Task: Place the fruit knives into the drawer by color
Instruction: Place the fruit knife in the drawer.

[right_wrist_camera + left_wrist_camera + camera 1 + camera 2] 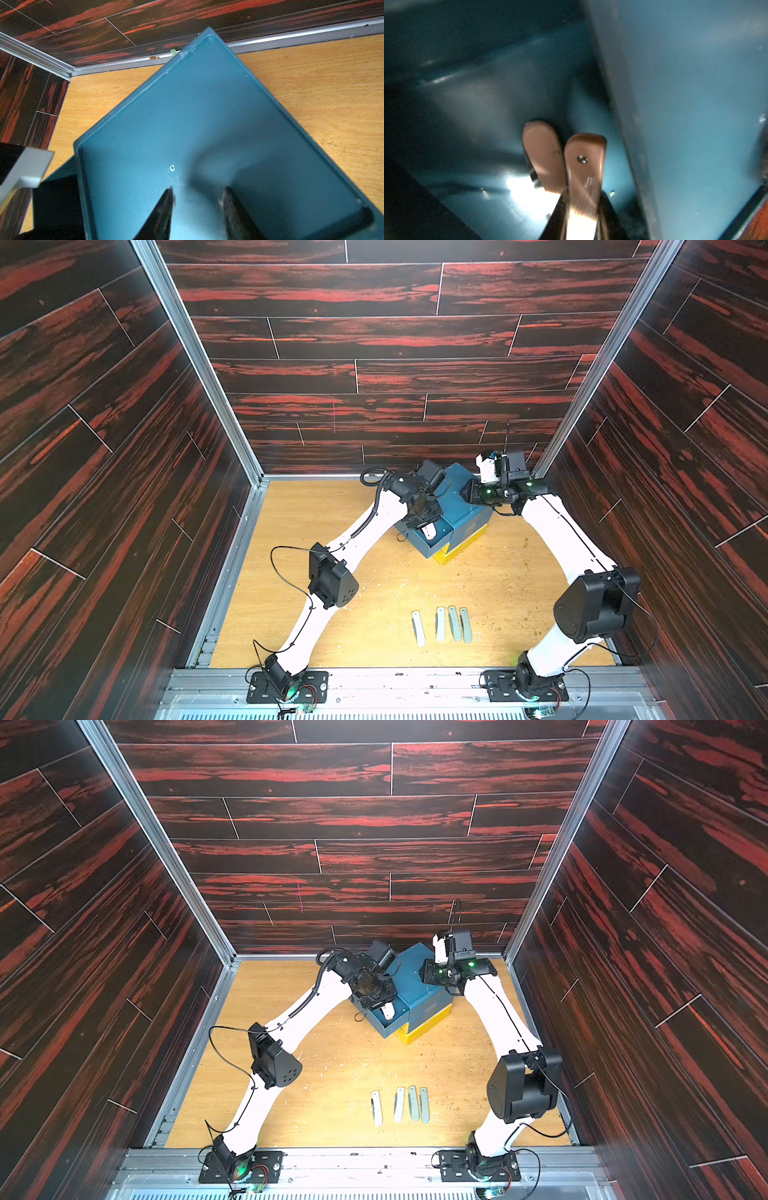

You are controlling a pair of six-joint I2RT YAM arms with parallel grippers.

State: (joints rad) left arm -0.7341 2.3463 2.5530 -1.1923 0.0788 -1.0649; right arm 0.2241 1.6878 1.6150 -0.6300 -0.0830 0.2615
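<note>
The blue drawer point(417, 546) point(379, 1029) stands pulled out of a blue cabinet point(207, 114) at the back of the table. My left gripper point(424, 526) point(583, 196) hangs inside the drawer, shut on a pale fruit knife point(584, 162) point(387, 1011). A second pale knife point(542, 149) lies on the drawer floor right beside it. Near the front edge two whitish knives point(418, 628) point(440, 624) and two grey-green knives point(454, 623) point(466, 625) lie in a row. My right gripper point(467, 493) point(197, 193) rests open over the cabinet top, holding nothing.
A yellow unit point(457, 549) sits under the blue cabinet. Small crumbs are scattered on the wooden table point(332, 635). Dark wood-pattern walls and metal rails close in the back and both sides.
</note>
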